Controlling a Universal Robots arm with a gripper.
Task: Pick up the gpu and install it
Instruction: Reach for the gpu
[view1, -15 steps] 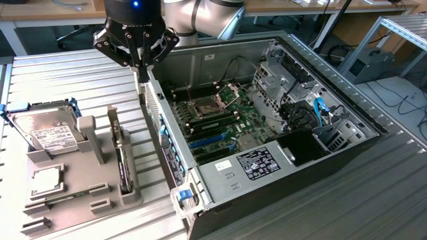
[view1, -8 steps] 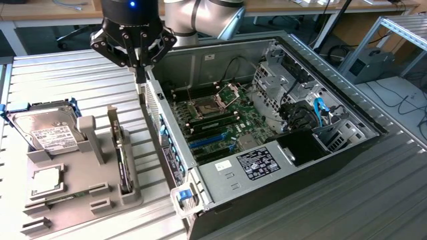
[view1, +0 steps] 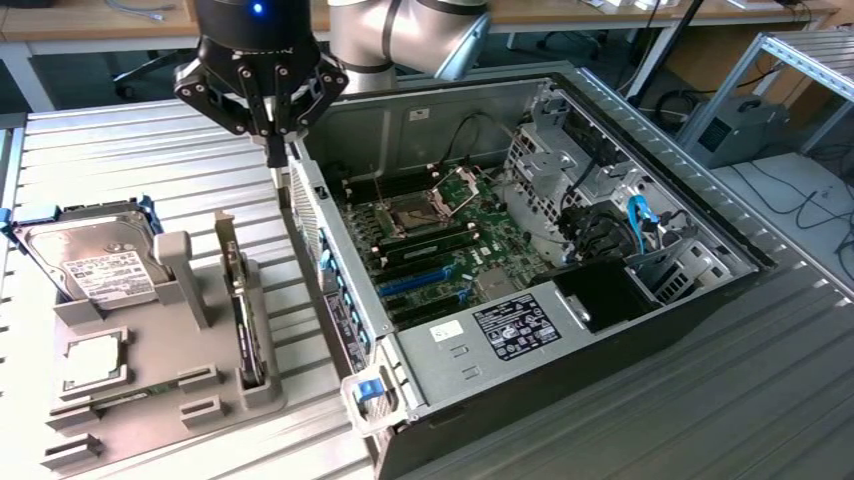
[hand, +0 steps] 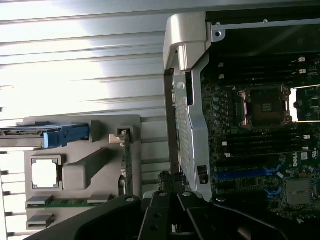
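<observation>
the gpu (view1: 242, 310) stands on edge at the tray's (view1: 154, 350) edge nearest the computer (view1: 400, 120), top free for pinching; the gripper (view1: 278, 168) hangs nearby, closed and empty.

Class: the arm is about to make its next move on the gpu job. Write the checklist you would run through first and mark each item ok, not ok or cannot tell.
1. Hand empty: ok. It is shut with nothing between its fingers.
2. Hand open for a grasp: not ok, it is shut.
3. gpu ready: ok. It stands on edge in the grey holder, untouched.
4. Hand over the gpu: not ok. It hangs between the holder and the computer case, close to the case wall.
5. Case open, blue slots bare: ok.
6. Slot latch free: cannot tell.
</observation>
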